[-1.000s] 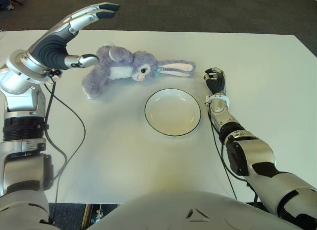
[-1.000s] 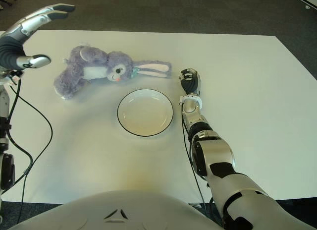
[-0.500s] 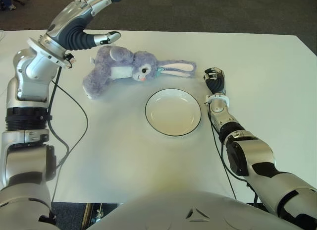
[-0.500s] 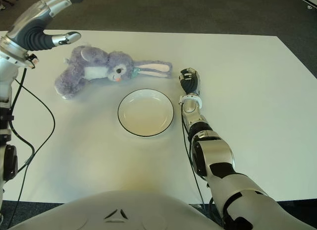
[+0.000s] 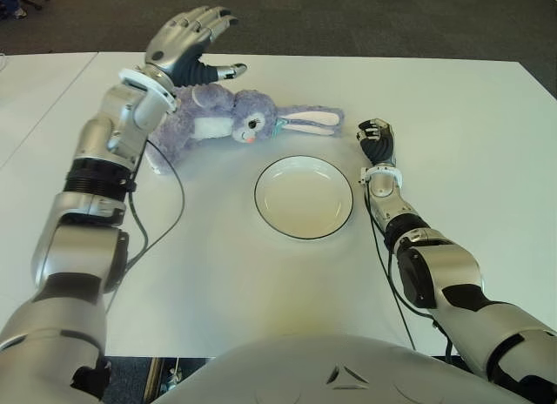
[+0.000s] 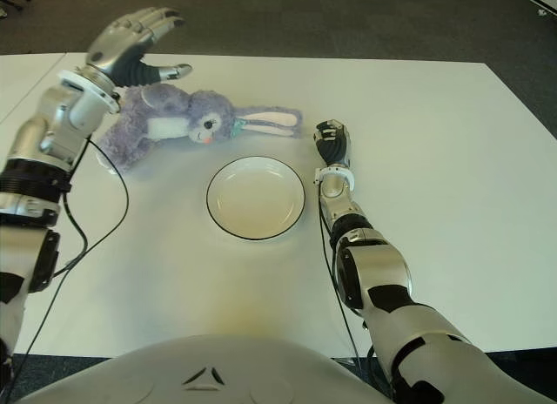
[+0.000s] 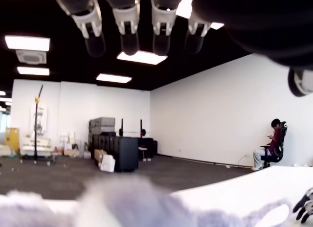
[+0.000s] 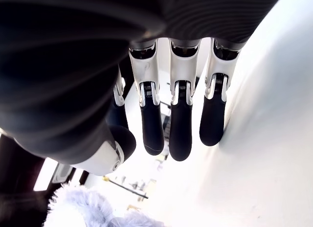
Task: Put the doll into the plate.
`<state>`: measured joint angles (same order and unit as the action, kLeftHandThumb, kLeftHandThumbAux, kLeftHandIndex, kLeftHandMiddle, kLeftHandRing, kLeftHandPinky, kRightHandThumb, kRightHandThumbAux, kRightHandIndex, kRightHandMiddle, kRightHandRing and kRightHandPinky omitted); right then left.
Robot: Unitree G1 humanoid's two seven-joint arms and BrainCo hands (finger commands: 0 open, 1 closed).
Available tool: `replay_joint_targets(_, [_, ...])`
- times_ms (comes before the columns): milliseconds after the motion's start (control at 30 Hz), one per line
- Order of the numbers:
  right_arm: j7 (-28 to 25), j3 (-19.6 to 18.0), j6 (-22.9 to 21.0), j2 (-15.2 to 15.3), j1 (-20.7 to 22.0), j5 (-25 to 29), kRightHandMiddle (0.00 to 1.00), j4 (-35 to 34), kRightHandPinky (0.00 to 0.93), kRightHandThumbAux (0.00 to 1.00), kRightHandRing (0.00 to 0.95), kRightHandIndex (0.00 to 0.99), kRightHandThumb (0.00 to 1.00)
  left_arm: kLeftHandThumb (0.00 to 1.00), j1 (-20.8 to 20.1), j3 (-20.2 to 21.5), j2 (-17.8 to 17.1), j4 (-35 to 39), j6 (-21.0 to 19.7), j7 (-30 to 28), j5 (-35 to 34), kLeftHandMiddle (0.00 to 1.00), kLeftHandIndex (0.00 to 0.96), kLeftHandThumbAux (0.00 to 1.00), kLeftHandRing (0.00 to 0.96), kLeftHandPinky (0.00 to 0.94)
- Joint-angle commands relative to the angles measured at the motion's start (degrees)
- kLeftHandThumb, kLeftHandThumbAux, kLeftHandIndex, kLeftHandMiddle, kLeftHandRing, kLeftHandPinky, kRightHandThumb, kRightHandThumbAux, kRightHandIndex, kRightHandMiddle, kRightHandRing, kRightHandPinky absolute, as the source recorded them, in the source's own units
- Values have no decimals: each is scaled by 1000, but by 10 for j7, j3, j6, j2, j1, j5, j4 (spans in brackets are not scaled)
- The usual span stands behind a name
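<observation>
Here one doll [image 5: 228, 121], one plate [image 5: 304, 197], two hands

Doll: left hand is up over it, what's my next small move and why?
Probably lower the left hand onto the doll's body and close the fingers. The hand hangs open above the doll's far end, holding nothing, and the doll lies flat on the table beside the empty plate. The right hand shows idle right of the plate.

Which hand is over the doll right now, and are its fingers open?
The left hand, raised above the purple doll with fingers spread and holding nothing. The right hand shows right of the plate, near the doll's ear tips.
</observation>
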<state>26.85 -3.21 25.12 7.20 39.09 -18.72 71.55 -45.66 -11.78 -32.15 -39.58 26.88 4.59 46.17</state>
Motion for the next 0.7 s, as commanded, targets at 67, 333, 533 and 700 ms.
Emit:
replay_joint_targets(67, [-20, 1, -62, -28, -106, 5, 352, 72, 412, 735, 394, 402, 691, 301, -45, -78, 64, -175, 16, 31, 24, 0, 0, 182, 0, 0])
replay_joint_targets(333, [-22, 2, -61, -25, -107, 3, 341, 72, 381, 735, 376, 403, 690, 262, -106, -153, 152, -335, -87, -70, 44, 0, 0, 221, 0, 0])
replay_joint_targets(533, [-22, 3, -63, -23, -109, 2, 331, 72, 385, 735, 371, 403, 690, 106, -120, -188, 168, -373, -103, -166, 42, 0, 0, 300, 0, 0])
replay_joint_targets(700, [-20, 3, -62, -22, -113, 2, 322, 72, 388, 735, 365, 403, 689, 4, -121, -218, 165, -376, -76, -227, 45, 0, 0, 302, 0, 0])
